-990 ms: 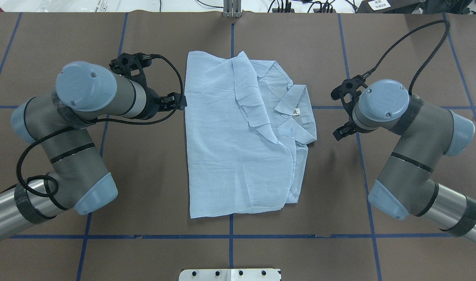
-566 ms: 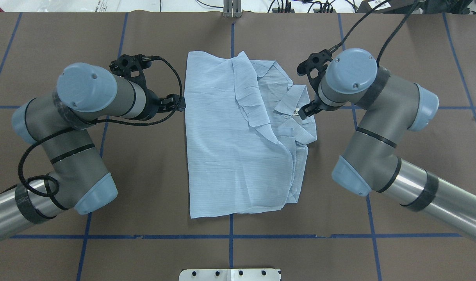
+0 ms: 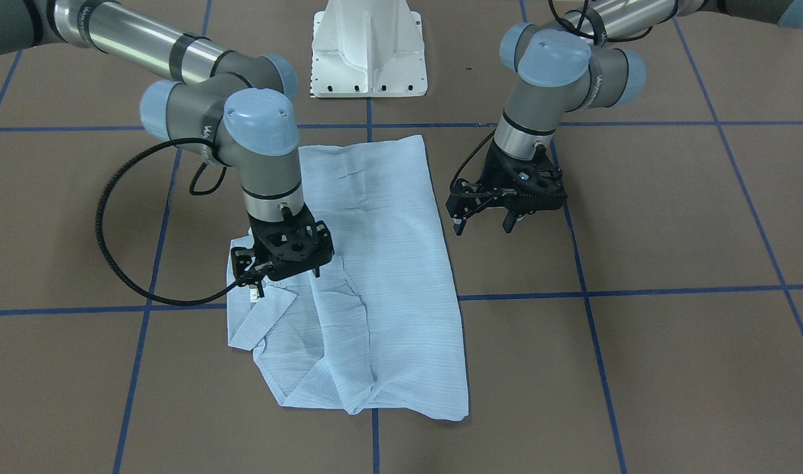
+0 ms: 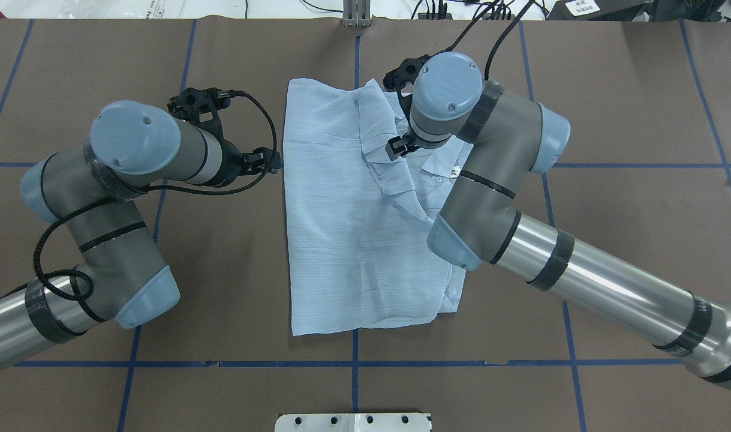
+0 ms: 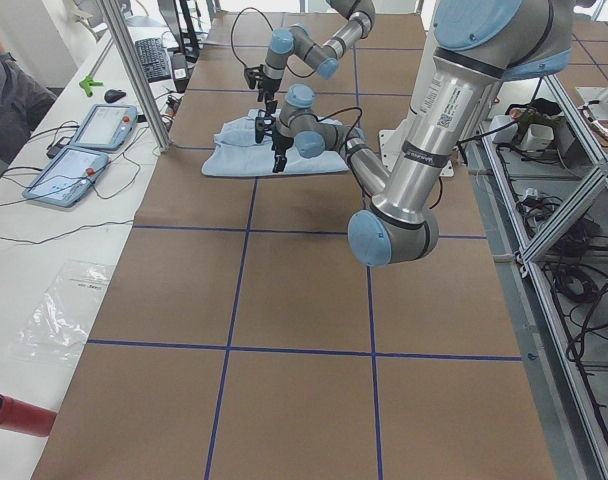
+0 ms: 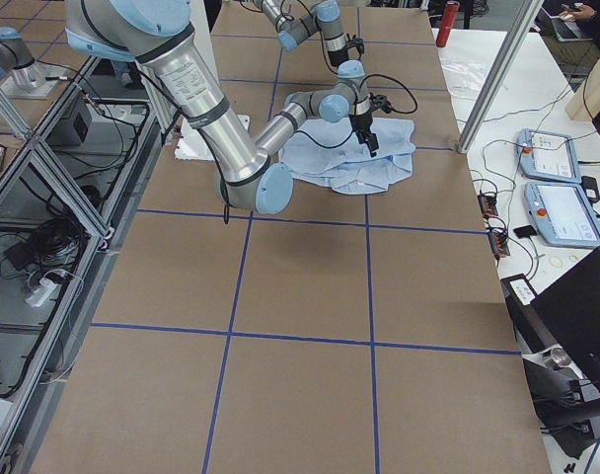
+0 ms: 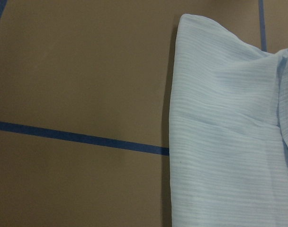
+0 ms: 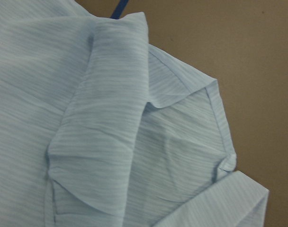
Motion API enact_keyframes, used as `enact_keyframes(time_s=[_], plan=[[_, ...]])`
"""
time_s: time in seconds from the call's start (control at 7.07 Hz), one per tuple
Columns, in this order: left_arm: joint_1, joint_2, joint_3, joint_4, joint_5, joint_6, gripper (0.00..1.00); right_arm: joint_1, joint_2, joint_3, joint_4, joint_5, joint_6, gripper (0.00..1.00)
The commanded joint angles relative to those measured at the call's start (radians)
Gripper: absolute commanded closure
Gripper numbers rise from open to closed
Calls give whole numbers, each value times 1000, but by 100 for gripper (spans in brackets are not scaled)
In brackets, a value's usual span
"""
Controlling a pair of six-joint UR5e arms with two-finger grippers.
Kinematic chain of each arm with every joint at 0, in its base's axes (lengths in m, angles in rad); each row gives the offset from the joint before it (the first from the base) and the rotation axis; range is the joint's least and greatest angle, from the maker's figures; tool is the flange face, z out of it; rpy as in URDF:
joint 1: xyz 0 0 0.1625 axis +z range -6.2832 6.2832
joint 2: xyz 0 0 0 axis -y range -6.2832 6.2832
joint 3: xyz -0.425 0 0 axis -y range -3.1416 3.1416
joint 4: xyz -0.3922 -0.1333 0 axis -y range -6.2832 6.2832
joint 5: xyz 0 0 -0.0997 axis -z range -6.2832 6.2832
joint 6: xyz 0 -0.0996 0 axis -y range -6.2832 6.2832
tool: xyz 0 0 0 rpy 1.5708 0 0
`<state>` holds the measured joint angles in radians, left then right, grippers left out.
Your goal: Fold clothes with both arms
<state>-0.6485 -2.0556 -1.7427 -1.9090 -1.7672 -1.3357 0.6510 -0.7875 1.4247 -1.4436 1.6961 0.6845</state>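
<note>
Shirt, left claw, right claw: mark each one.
Shirt (image 4: 353, 240), overhead view, on its flat folded body.
Left claw (image 3: 483, 226), front-facing view, midway between its fingertips.
Right claw (image 3: 288, 280), front-facing view, midway between its fingertips.

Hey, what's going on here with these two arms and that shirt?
It's a shirt-folding job. The pale-blue shirt lies partly folded on the brown table. The right hand hangs open low over the collar end, with nothing gripped. The left hand hovers open beside the shirt's opposite edge, over bare table, also holding nothing.
</note>
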Motion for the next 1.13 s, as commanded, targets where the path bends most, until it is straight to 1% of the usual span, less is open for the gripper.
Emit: enact_keyframes(time_s=[0.0, 0.28, 0.42, 0.99], plan=[[1, 0, 9, -18, 0, 0, 0, -40, 78, -113, 29, -59, 46, 0], [1, 2, 9, -16, 0, 0, 0, -60, 132, -196, 40, -78, 69, 0], [1, 2, 8, -16, 0, 0, 0, -79, 134, -216, 43, -101, 69, 0], [3, 2, 9, -18, -1, -10, 0, -85, 125, -248, 43, -107, 61, 0]])
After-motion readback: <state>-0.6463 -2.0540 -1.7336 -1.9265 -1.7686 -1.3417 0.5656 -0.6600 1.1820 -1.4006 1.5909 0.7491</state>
